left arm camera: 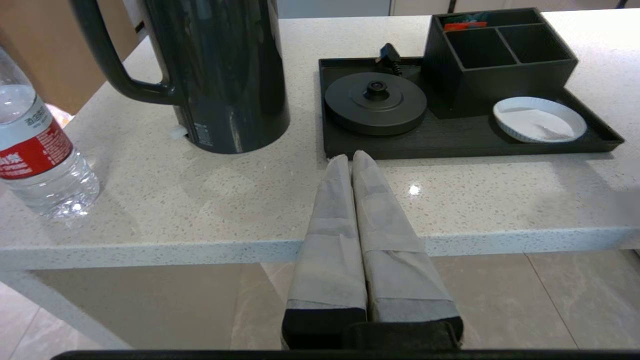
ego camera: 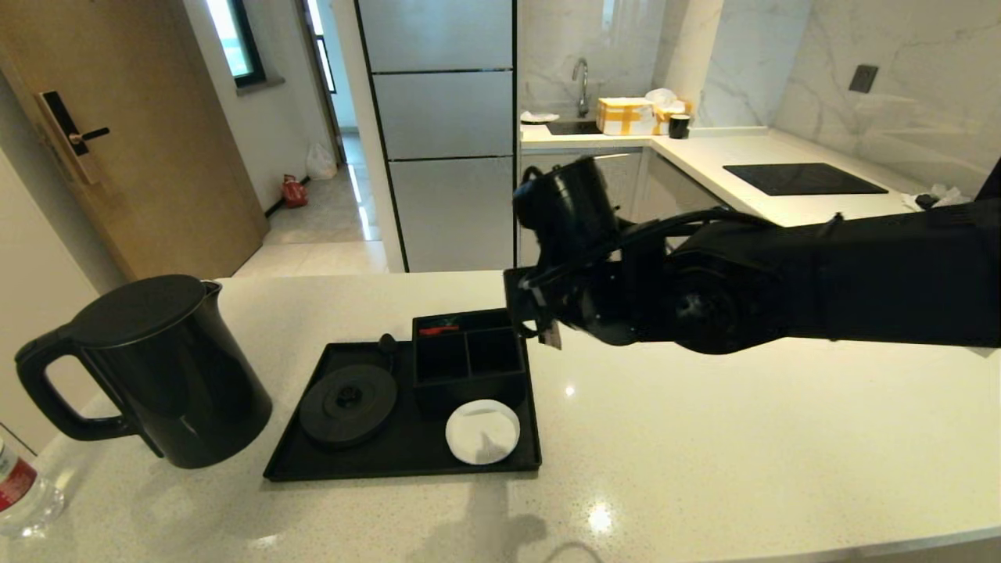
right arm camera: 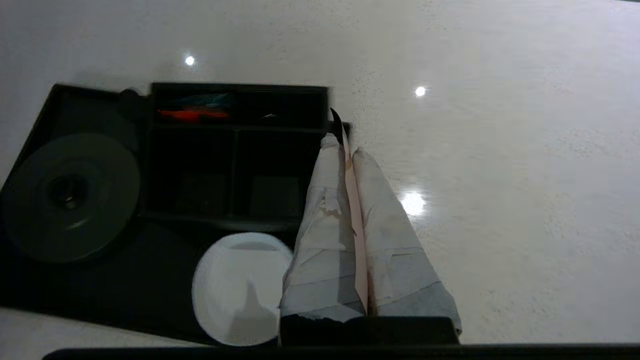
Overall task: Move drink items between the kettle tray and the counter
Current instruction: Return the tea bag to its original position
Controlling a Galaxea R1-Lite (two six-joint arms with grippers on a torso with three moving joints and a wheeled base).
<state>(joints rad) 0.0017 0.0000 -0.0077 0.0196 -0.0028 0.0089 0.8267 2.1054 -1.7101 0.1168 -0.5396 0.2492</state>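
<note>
At far left we see the small clear red-labelled water bottle [left arm camera: 37,150] and the tall matte black electric kettle [ego camera: 160,375] standing on the off-white speckled stone counter [ego camera: 704,446]; our left gripper [left arm camera: 350,161] hangs closed and empty off its near edge. Right of them sits the shallow black rectangular tray [ego camera: 407,450]. Just past its far right corner, above the counter, our right gripper [right arm camera: 344,145] pinches the pinkish tea sachet [right arm camera: 356,240].

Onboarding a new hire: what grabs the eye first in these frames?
The right pincer, shut on a pinkish tea sachet, hangs just right of the divided box, past the tray's far right corner. The black kettle stands on the counter left of the tray, its round base bare.
</note>
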